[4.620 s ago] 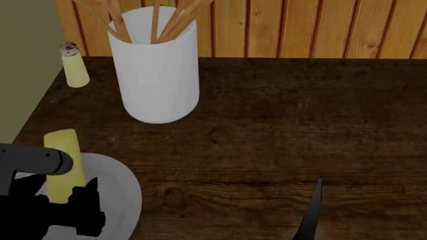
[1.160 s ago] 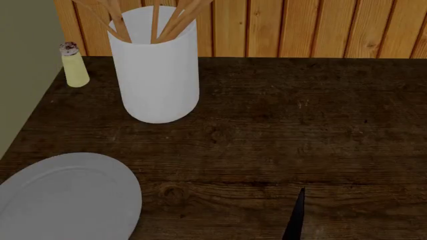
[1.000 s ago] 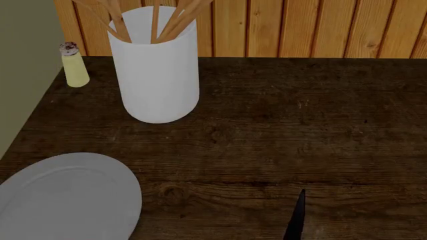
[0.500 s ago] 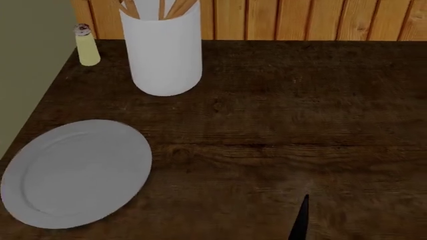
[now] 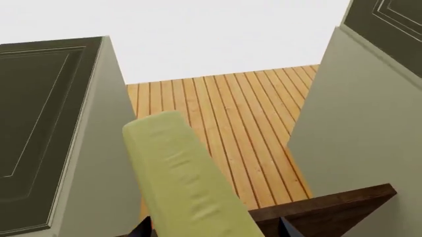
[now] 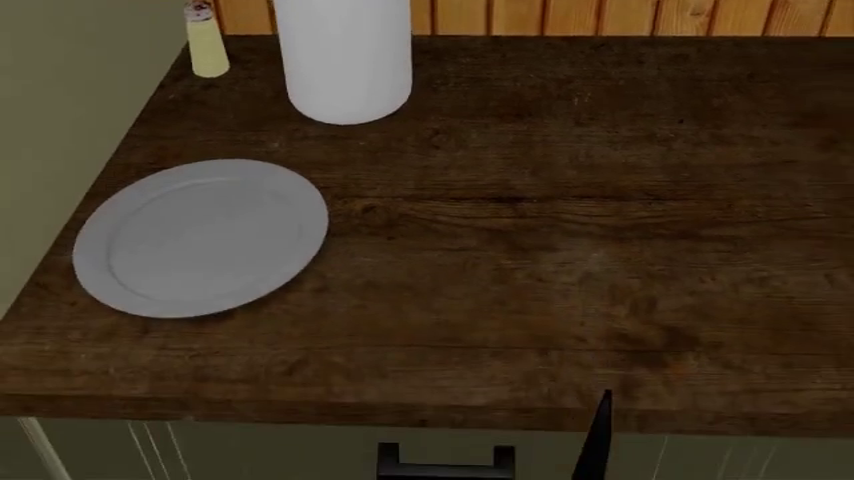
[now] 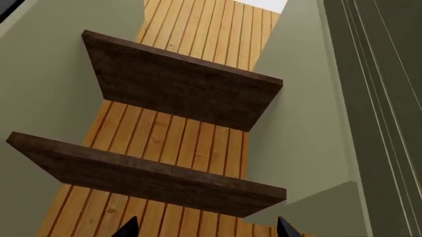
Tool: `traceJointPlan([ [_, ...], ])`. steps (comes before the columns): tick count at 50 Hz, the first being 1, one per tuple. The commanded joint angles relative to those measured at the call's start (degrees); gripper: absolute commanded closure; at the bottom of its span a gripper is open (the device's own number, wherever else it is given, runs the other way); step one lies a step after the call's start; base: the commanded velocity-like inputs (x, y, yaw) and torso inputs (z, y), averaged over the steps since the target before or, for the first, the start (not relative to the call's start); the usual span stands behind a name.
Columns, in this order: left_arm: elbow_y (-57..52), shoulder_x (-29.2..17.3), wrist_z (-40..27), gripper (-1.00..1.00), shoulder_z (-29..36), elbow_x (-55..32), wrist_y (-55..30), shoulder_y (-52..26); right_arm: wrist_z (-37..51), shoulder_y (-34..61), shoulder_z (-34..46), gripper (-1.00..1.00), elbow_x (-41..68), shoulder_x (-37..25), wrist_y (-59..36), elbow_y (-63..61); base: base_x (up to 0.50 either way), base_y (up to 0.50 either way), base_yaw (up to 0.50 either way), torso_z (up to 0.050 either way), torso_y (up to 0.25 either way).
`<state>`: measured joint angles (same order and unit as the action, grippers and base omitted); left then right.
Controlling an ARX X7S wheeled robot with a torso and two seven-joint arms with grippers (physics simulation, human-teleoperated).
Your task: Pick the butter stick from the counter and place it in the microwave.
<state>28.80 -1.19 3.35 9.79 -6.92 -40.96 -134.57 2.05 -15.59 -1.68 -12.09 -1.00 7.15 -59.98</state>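
The butter stick (image 5: 188, 182), a pale yellow block, stands tilted between the jaws of my left gripper (image 5: 214, 231), lifted in front of a wood-panelled wall. Only the dark fingertips (image 5: 143, 229) show at the frame's edge. Neither the left gripper nor the butter shows in the head view. My right gripper (image 7: 205, 230) is open and empty, facing two dark wooden shelves (image 7: 178, 89). A thin black part of it (image 6: 595, 436) shows at the counter's (image 6: 561, 260) front edge. The microwave is out of view.
On the counter are an empty round grey plate (image 6: 200, 238) at the left, a white utensil holder (image 6: 350, 60) and a small yellow shaker (image 6: 206, 45) at the back left. An olive wall (image 6: 67, 120) borders the left. A black cabinet handle (image 6: 445, 462) sits below the front edge.
The butter stick and left gripper have left the plate and the head view. The head view has pulled back, so the counter's front edge and the cabinet handle now show.
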Motion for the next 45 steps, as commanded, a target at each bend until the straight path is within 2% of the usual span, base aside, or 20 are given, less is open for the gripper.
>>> traceJointPlan([
  [1,0.9,1.2,0.3,1.0,-1.9,0.0,0.2,-0.4,-1.2,-0.2,-1.9,-1.0,-0.1,1.0,0.5,0.0,0.0,0.0,0.0,0.0,0.0],
  [7,0.9,1.2,0.3,1.0,-2.0,-0.1,0.3,-0.4,-1.4,1.1,-0.7,-1.0,-2.9,1.0,-2.6,0.0,0.0,0.0,0.0,0.0,0.0],
  [27,0.5,1.2,0.3,1.0,-2.4,-0.1,0.0,-0.4,-1.5,1.0,0.2,-1.0,-4.8,1.0,-2.9,0.0,-0.01,0.5,0.0,0.0,0.0],
  [45,0.9,1.2,0.5,1.0,-2.5,0.1,0.2,-0.4,-1.5,0.5,0.5,-1.0,-5.0,1.0,-2.8,0.0,-0.16,0.5,0.0,0.0,0.0],
])
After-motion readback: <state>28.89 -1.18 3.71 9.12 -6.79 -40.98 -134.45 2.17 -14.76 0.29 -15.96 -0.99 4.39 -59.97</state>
